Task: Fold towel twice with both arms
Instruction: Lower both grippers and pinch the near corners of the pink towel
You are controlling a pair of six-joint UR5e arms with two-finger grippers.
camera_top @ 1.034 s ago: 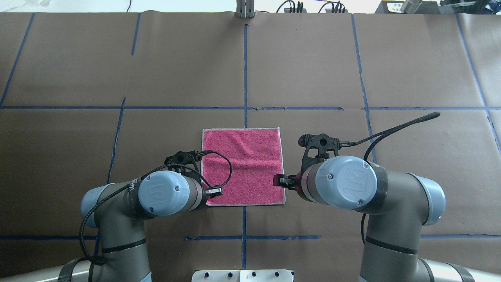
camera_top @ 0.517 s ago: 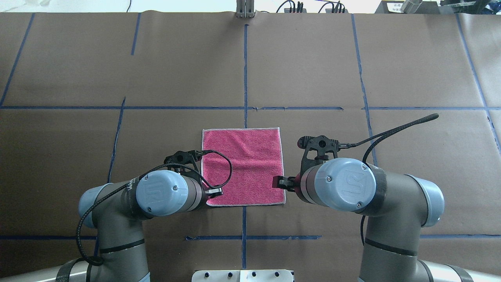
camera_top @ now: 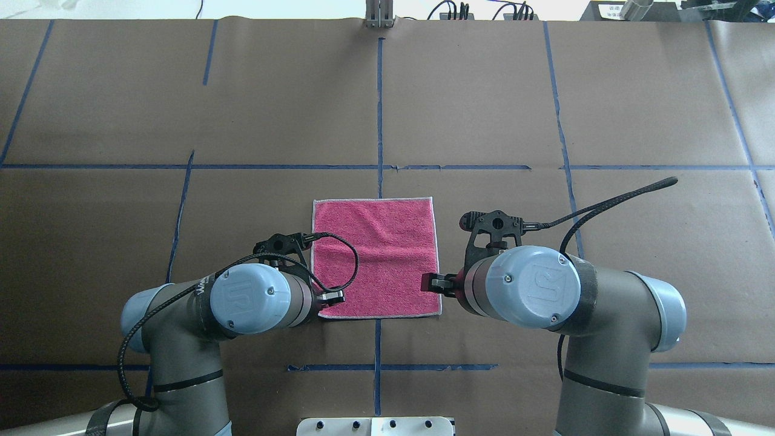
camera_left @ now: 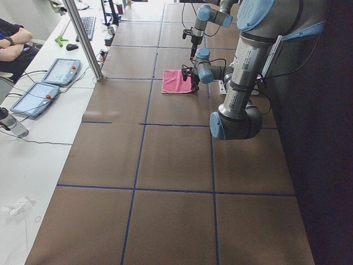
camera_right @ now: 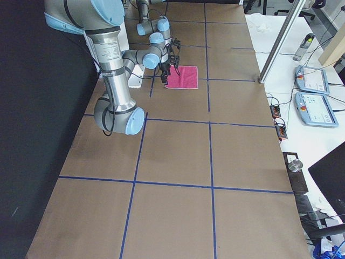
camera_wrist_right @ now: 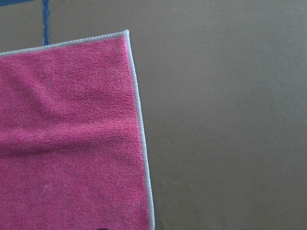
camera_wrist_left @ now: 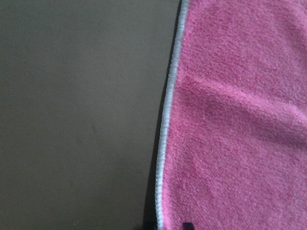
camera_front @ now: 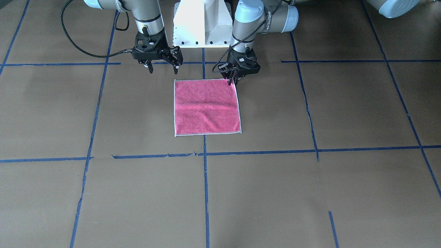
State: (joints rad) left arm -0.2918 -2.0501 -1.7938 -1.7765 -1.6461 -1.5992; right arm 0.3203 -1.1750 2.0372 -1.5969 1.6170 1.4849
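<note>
The towel (camera_front: 206, 106) lies flat and pink side up on the brown table; it also shows in the overhead view (camera_top: 375, 260). My left gripper (camera_front: 233, 82) is down at the towel's near left corner with its fingers close together on the whitish border, and the left wrist view shows that border (camera_wrist_left: 165, 143) slightly raised. My right gripper (camera_front: 163, 70) is open and empty, well above the table beside the towel's near right corner. The right wrist view shows the towel's right edge (camera_wrist_right: 141, 134). In the overhead view both grippers are mostly hidden under the wrists.
Blue tape lines (camera_top: 379, 109) divide the brown paper table cover. The white robot base (camera_front: 202, 24) stands just behind the towel. Tablets and cables (camera_left: 58, 72) lie on the side bench beyond the table's far edge.
Both wrists have shifted only very slightly. The towel lies as before.
</note>
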